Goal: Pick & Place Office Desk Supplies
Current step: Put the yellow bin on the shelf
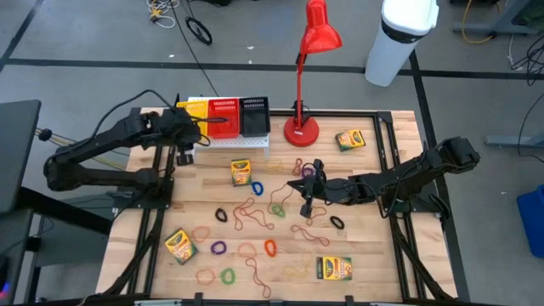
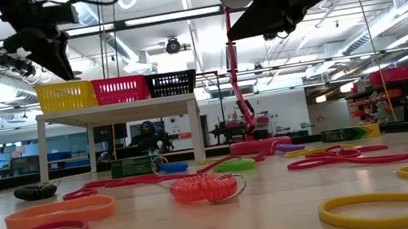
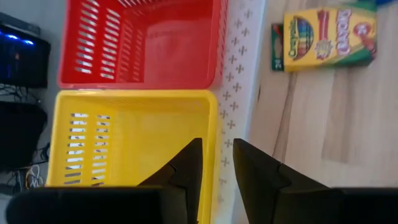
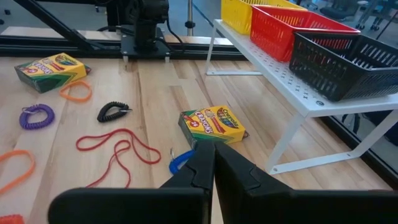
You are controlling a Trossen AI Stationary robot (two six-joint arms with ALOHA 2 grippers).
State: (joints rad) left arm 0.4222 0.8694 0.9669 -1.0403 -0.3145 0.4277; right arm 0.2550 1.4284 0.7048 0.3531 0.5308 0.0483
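My left gripper hangs open above the yellow basket on the white rack, with nothing between its fingers. My right gripper is shut and hovers over the table's middle, above loose rubber bands; in its wrist view it points toward a crayon box lying flat next to a blue band. Other crayon boxes lie flat on the wood. Coloured bands are scattered across the table.
A red basket and a black basket stand beside the yellow one on the rack at the table's far edge. The red desk lamp stands to the rack's right. Bands and coils cover the near half of the table.
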